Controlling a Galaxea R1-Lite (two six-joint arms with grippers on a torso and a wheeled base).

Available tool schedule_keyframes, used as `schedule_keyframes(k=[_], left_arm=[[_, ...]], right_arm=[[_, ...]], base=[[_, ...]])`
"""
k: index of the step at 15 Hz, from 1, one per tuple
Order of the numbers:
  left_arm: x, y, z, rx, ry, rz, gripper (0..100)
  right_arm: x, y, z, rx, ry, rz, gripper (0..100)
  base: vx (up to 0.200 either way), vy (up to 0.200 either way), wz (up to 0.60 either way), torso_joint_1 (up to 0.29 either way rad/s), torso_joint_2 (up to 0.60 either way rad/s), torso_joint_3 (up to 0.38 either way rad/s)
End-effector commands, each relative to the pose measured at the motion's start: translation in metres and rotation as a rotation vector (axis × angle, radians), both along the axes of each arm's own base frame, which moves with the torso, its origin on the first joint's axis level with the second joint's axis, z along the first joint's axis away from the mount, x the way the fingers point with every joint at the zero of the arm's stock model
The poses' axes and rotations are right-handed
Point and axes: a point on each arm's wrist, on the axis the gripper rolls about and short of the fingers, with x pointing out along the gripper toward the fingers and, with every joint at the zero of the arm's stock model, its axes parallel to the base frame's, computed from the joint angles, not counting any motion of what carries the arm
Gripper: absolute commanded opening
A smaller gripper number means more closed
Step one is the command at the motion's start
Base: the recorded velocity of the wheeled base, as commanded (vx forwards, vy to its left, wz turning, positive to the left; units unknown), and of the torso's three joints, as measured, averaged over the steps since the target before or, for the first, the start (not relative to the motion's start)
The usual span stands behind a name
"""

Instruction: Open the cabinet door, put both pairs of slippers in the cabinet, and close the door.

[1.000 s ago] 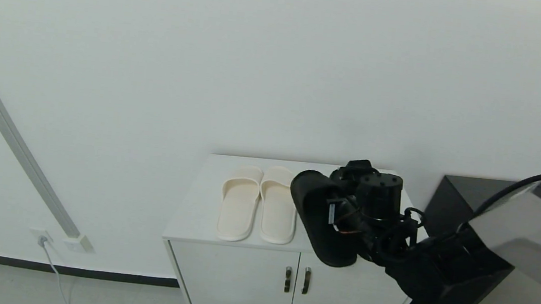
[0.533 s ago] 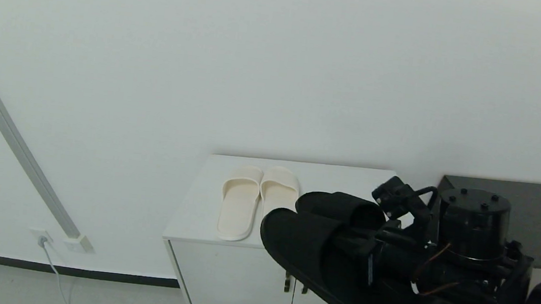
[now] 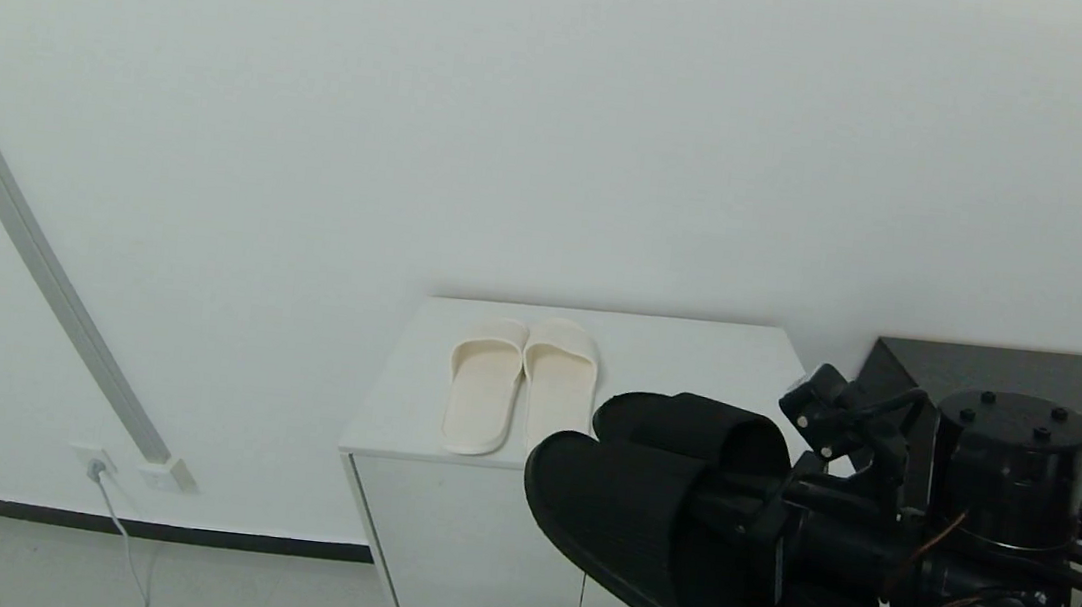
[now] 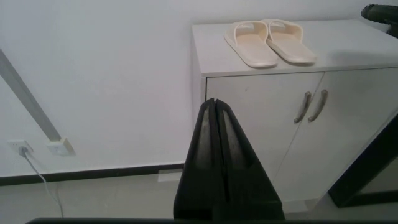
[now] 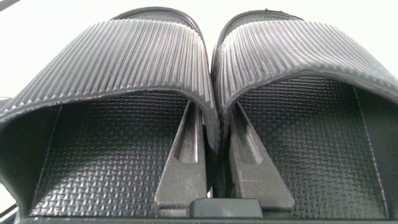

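A pair of cream slippers lies side by side on top of the white cabinet. Its two doors are closed, with the handles at the middle seam. My right gripper holds a pair of black slippers in the air in front of the cabinet's right half. In the right wrist view its fingers reach into both slippers and pinch the two inner strap walls together. My left gripper is held out level in front of the cabinet's left edge, shut on nothing.
A black cabinet stands right of the white one. On the left wall a grey conduit runs down to a socket with a cable plugged in. The floor left of the cabinet is free.
The right gripper raised the black slippers a little and drew them back toward me and to the right. The head camera has since shifted slightly.
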Motion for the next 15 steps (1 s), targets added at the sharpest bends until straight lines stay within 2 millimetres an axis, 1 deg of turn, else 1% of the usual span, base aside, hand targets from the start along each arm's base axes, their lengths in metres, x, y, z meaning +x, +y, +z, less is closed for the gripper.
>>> schedule_keyframes(k=[1,6,15], left_arm=[[0.0001,0.0000,0.0000,0.000,0.002,0.001,0],[0.0001,0.0001,0.0000,-0.002,0.002,0.001,0],[0.0001,0.0000,0.0000,-0.002,0.002,-0.001,0]], right_arm=[[-0.0010,-0.0012,-0.0007,-0.002,0.002,-0.001,0],[-0.0033,-0.0030,-0.0064,-0.035,-0.007,0.007,0],[-0.0063,-0.0039,-0.0098,-0.026,-0.023,0.013,0]], base=[[-0.200,0.000,0.00,-0.007,0.00,0.002],[0.000,0.000,0.00,0.000,0.00,0.000],[0.000,0.000,0.00,0.000,0.00,0.000]])
